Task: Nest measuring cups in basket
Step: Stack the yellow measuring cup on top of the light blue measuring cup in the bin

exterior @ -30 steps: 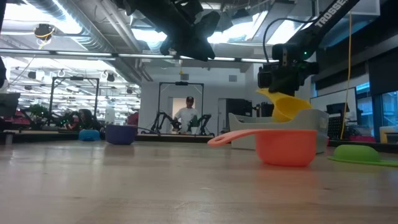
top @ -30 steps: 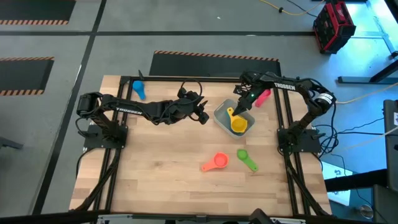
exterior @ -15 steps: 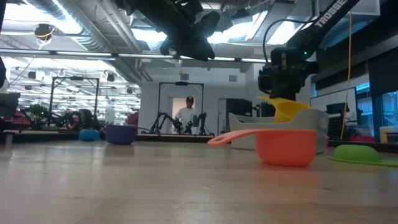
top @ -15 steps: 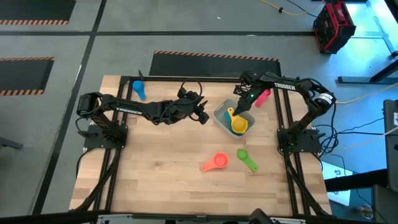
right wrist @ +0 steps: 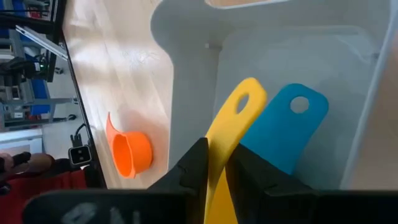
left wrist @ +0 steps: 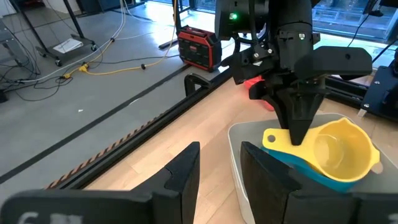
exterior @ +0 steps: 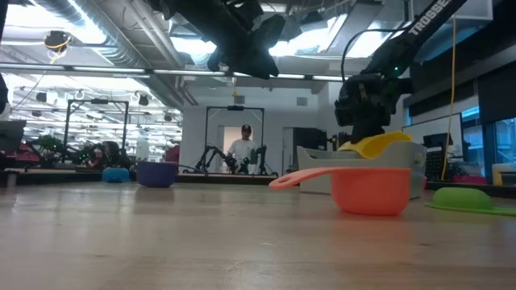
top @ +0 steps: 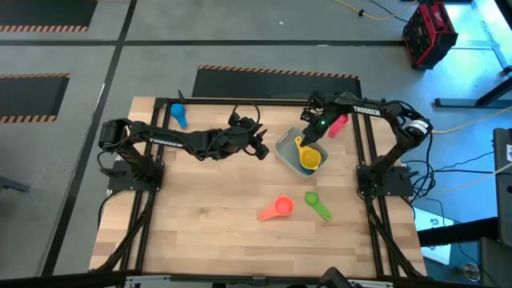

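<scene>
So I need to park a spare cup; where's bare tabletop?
Open wood lies near the front edge, before the orange cup and green cup. It is crowded around the basket, where the right gripper holds the yellow cup.

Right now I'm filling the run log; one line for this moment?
right gripper: shut on yellow cup | over teal cup in basket | left gripper: open, waiting

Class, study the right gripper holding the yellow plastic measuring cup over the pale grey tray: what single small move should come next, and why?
Probably lower the right gripper a little further before letting go. It pinches the yellow plastic measuring cup by its handle, and that bowl is still tilted above the teal plastic measuring cup in the pale grey translucent tray. The left gripper waits open beside the tray.
</scene>
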{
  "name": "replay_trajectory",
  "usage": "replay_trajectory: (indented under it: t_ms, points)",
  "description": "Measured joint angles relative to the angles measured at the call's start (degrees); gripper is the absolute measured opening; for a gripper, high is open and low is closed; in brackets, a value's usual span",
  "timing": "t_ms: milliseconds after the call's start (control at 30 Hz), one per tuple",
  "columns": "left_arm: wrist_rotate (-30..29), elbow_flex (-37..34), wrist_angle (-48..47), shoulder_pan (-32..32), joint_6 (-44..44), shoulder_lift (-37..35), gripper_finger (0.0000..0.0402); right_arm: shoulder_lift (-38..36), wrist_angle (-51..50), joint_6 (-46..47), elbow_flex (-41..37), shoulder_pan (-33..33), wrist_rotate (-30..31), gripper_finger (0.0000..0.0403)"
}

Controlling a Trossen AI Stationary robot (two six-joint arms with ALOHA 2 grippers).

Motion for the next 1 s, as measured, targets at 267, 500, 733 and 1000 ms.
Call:
replay_trajectory:
  t_ms: [267, 500, 733, 1000]
  points:
    - [0.0, 0.0, 0.0, 0.0, 0.0, 0.0, 0.0109, -0.1, -0.5, -0.1, 0.0, -1.6, 0.1, 0.0056]
    - [0.0, 0.0, 0.0, 0.0, 0.0, 0.0, 0.0109, -0.1, -3.0, -3.6, 0.0, -3.4, -5.8, 0.0055]
    - [0.0, 0.0, 0.0, 0.0, 0.0, 0.0, 0.0109, -0.1, -4.9, -9.2, 0.0, -3.9, -10.2, 0.0055]
    - [0.0, 0.0, 0.0, 0.0, 0.0, 0.0, 0.0109, -0.1, -4.8, -7.7, 0.0, -3.8, -10.3, 0.0055]
